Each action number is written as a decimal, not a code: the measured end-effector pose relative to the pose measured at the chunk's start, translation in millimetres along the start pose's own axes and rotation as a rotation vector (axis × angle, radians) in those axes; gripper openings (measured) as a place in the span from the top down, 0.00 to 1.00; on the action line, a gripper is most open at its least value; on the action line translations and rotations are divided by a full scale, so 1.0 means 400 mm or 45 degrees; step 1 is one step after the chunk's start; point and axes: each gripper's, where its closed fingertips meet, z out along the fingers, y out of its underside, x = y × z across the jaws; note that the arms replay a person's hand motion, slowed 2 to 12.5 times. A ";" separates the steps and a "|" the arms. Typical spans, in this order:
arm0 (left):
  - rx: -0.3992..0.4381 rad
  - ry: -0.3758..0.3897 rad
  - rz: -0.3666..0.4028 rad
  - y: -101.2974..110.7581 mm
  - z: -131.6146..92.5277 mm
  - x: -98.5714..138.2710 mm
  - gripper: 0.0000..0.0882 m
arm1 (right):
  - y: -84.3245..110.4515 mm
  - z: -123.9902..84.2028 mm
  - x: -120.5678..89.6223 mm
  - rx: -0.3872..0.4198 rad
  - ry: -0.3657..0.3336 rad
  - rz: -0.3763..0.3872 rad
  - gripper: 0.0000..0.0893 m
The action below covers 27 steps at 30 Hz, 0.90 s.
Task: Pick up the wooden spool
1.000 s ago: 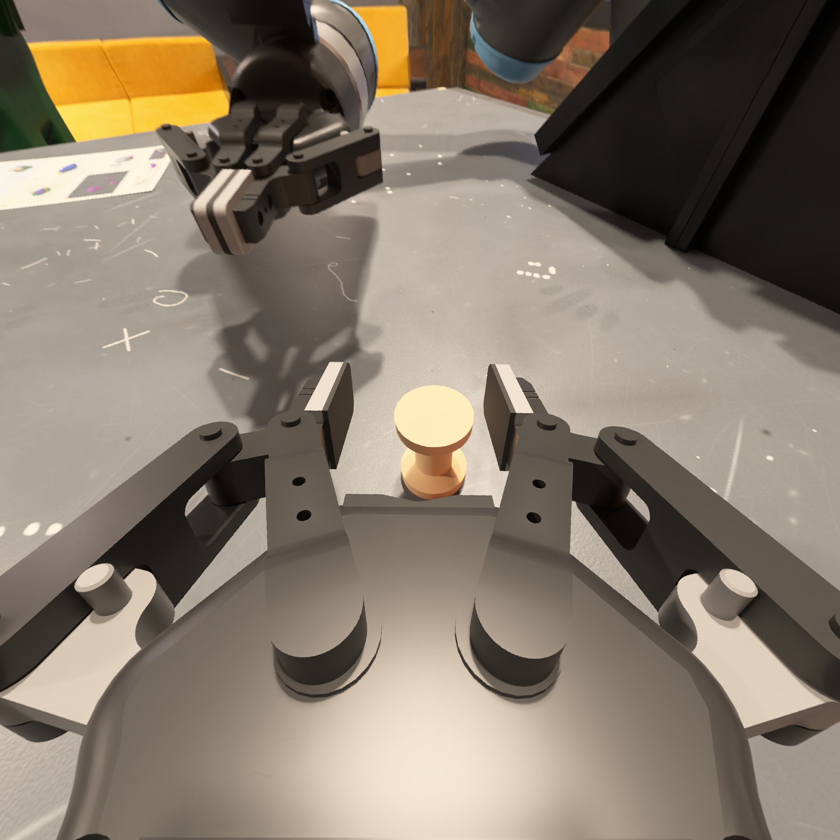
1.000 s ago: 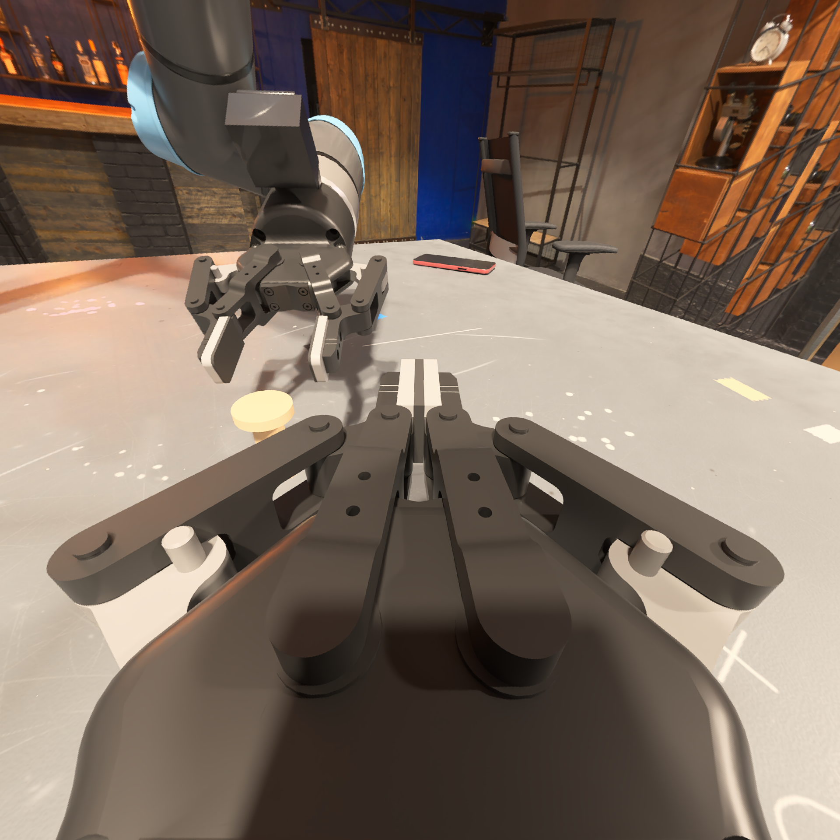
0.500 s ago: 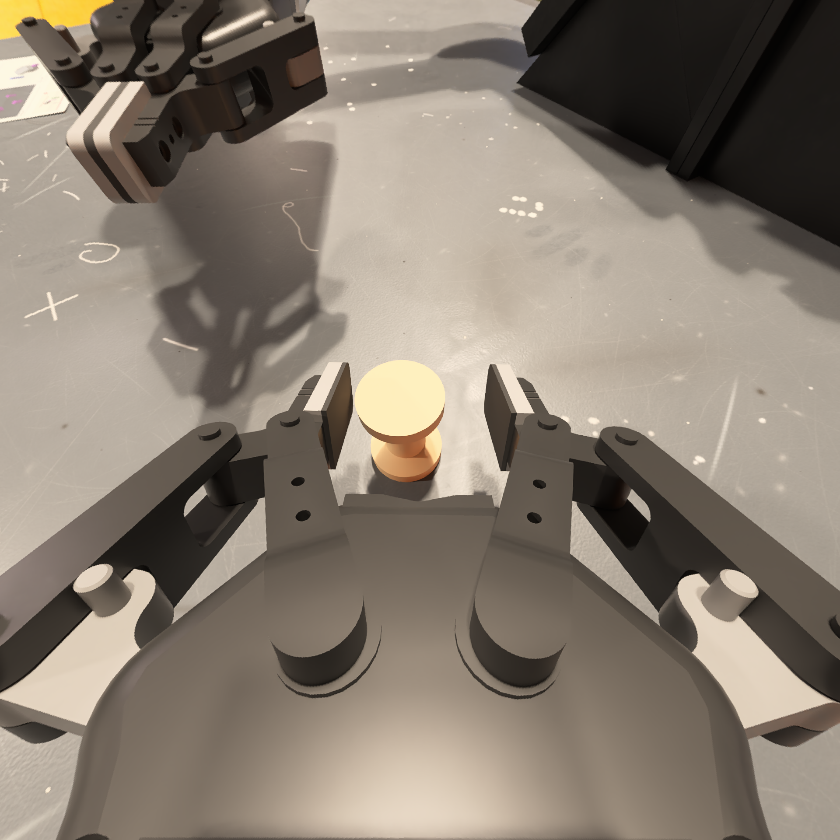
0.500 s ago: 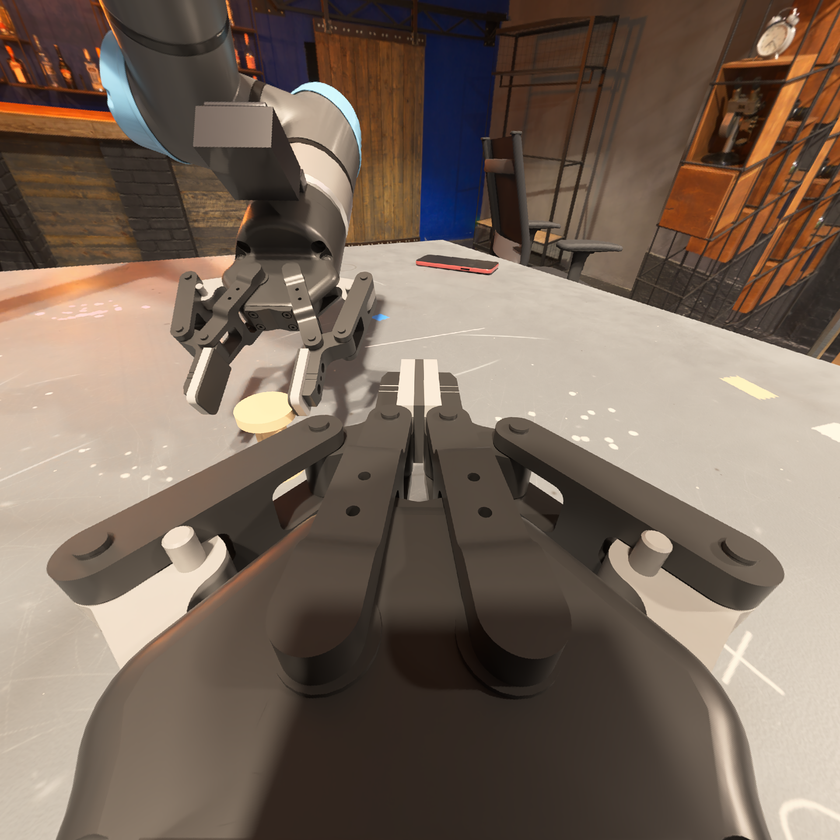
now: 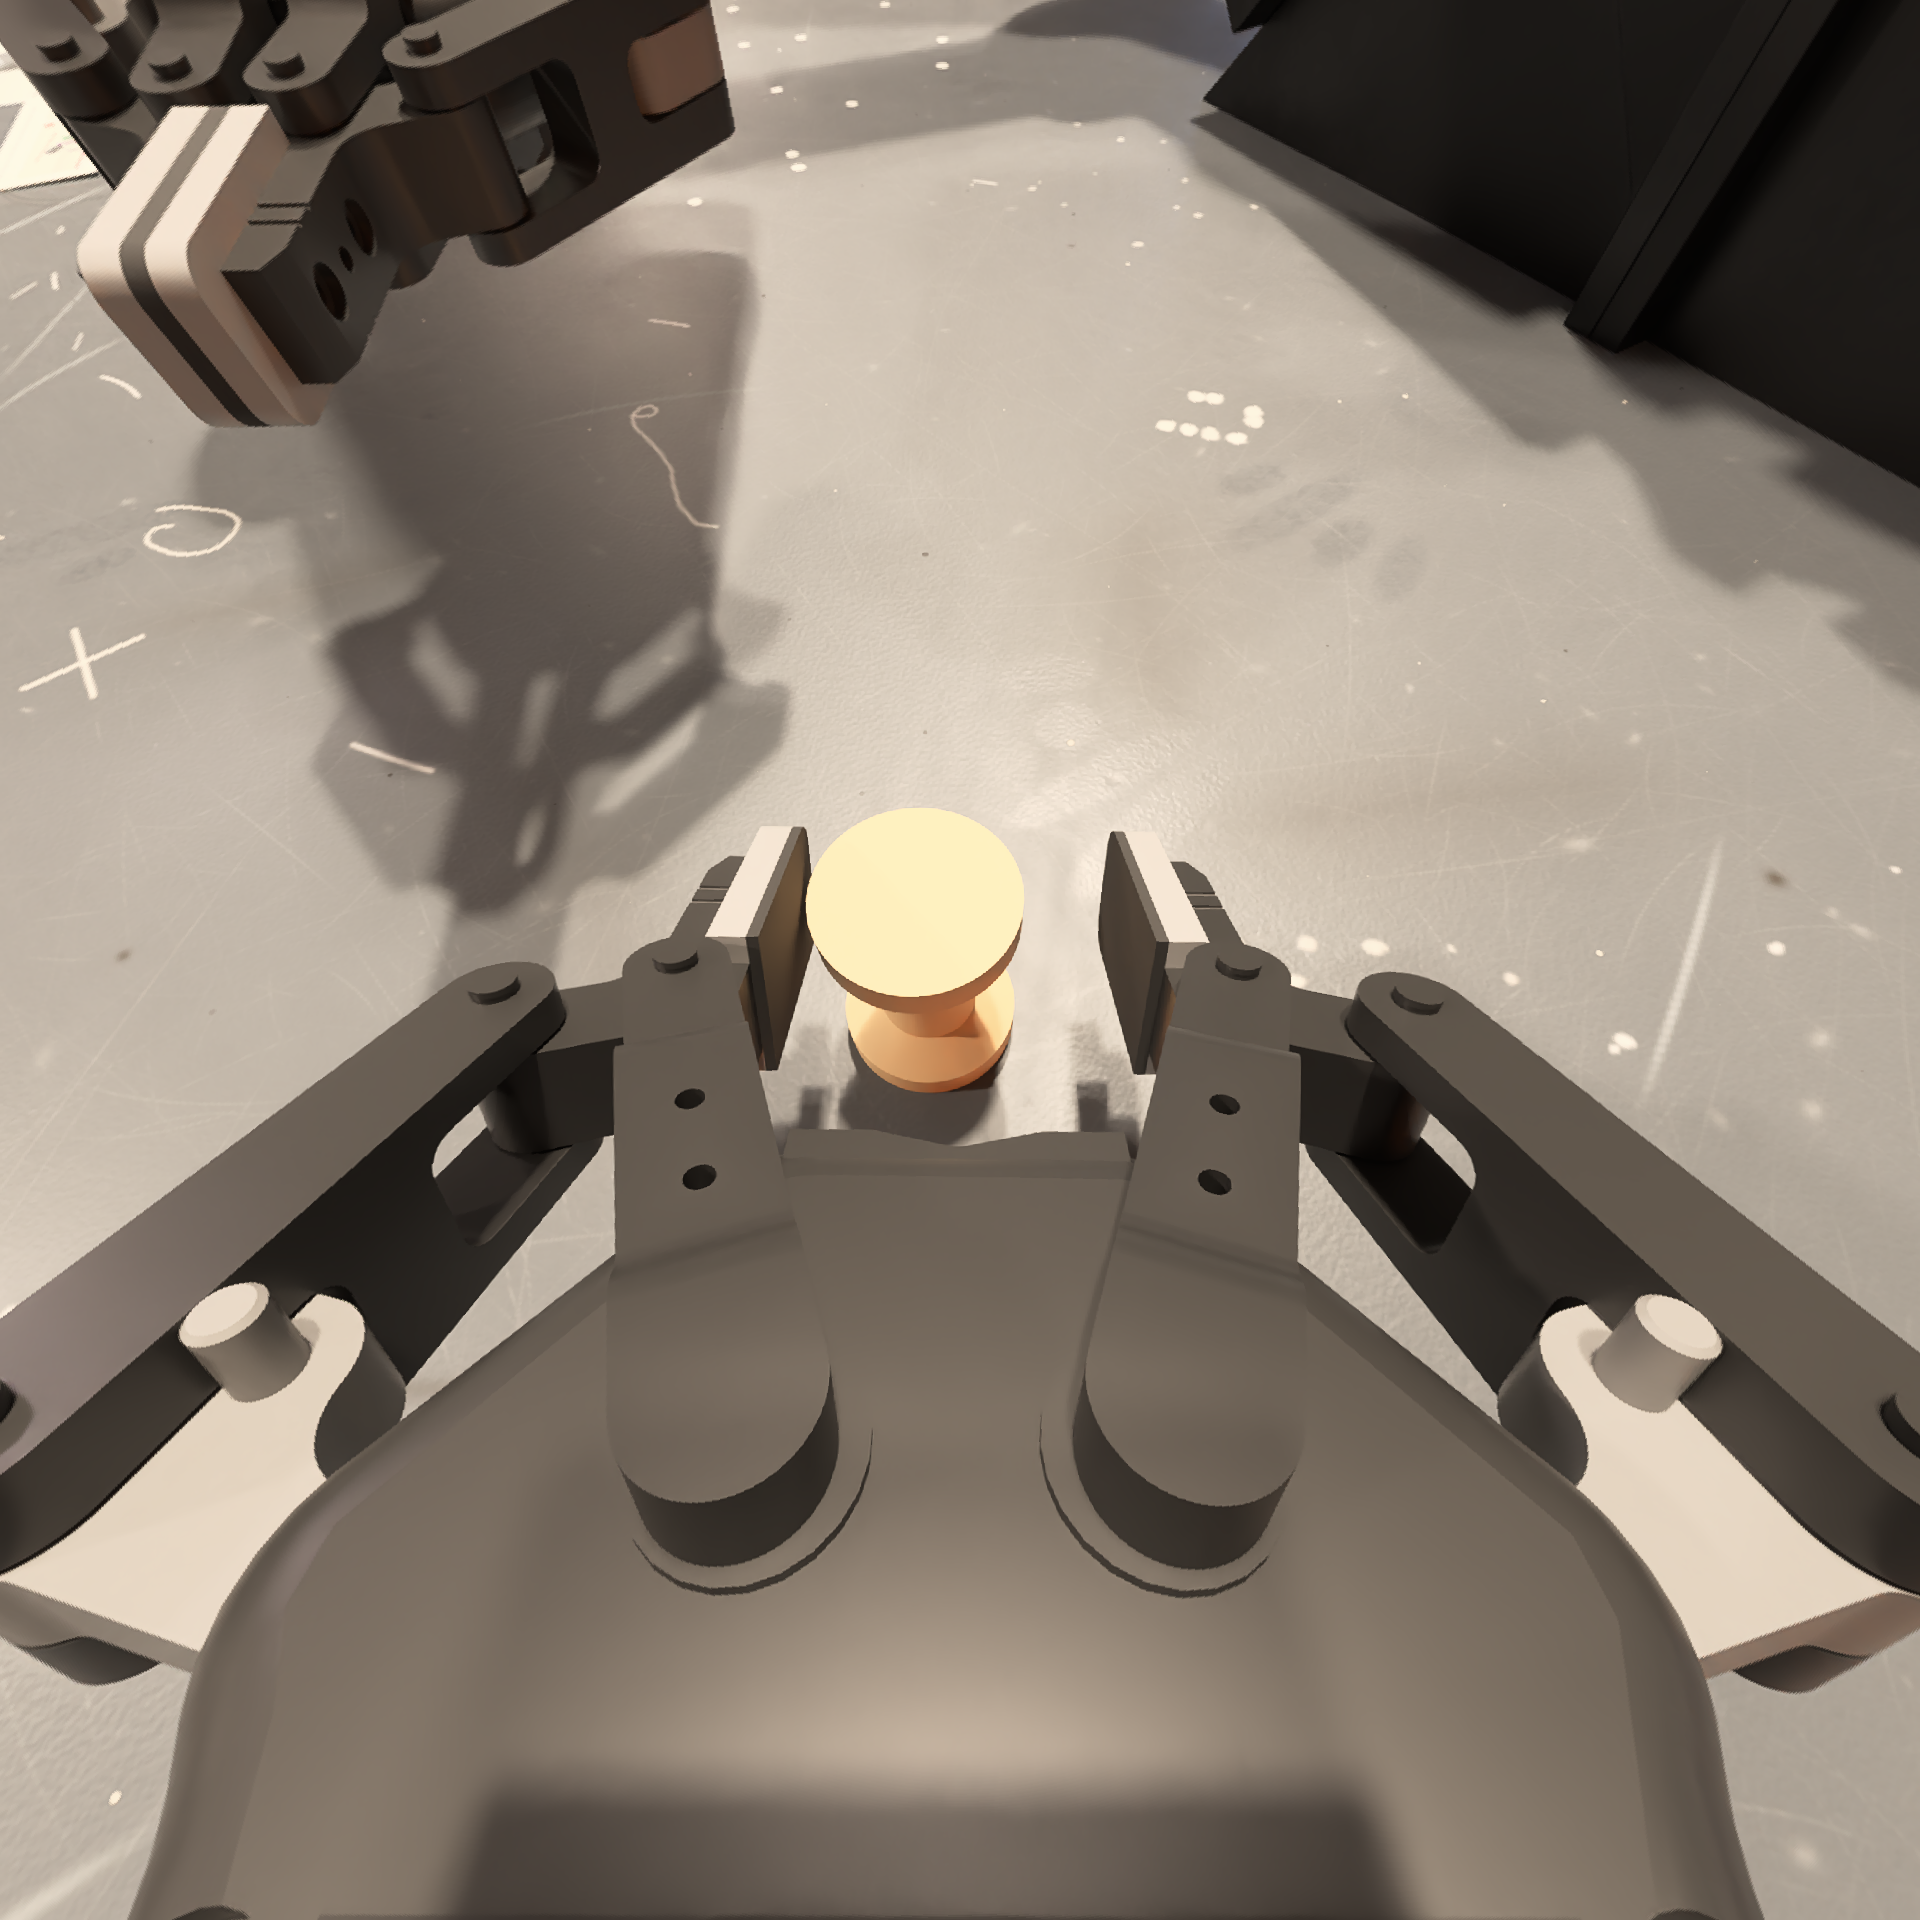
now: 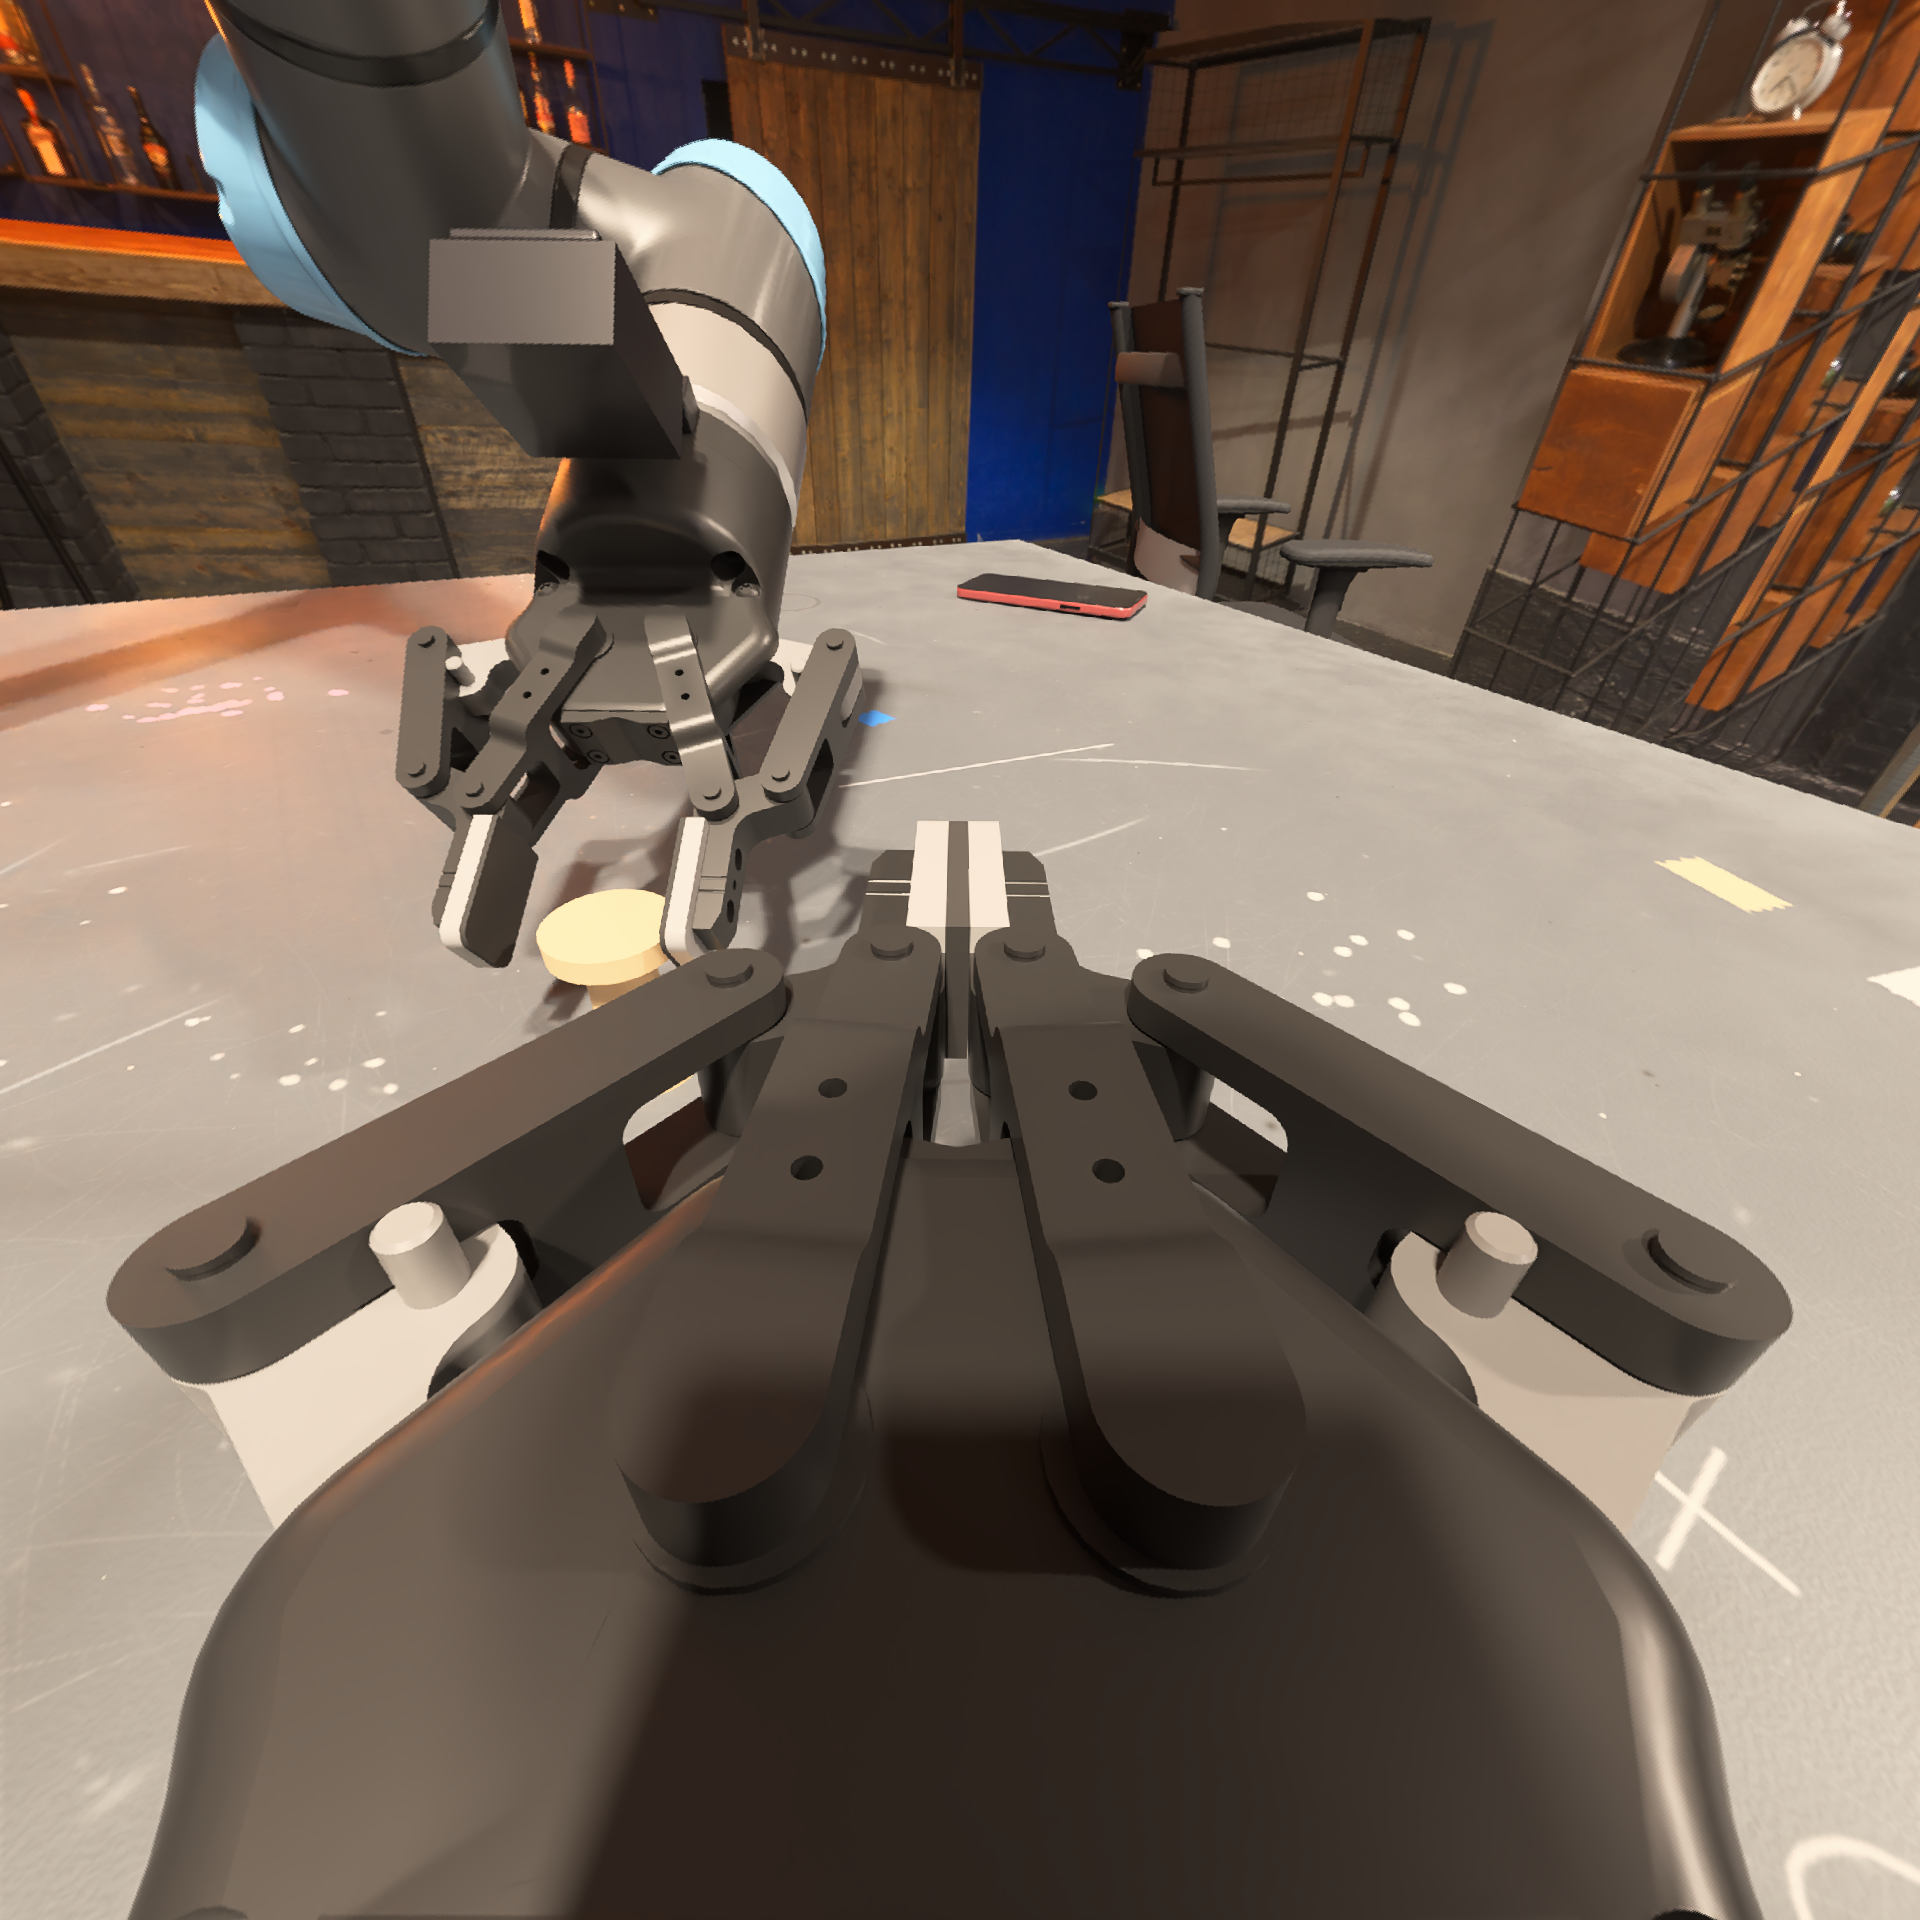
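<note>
We see a dark grey left end effector (image 5: 951, 940) with pale pads, round pins and screw holes; our left arm (image 6: 520, 187) wears light-blue joint bands.

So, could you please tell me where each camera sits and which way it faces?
Left wrist view: on the left hand, looking down its open fingers at the upright wooden spool on the grey table; the right hand shows at upper left.
Right wrist view: on the right hand, fingers shut, looking across the table toward a red phone.
Shared: spool, table, both hands.
</note>
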 end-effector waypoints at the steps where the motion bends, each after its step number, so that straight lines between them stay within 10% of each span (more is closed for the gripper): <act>1: -0.005 0.000 0.001 0.001 0.001 0.000 0.44 | 0.000 0.000 0.000 -0.001 0.000 -0.001 1.00; 27: -0.028 -0.036 -0.042 0.006 0.005 -0.017 0.60 | 0.005 0.005 -0.001 -0.023 0.004 -0.015 1.00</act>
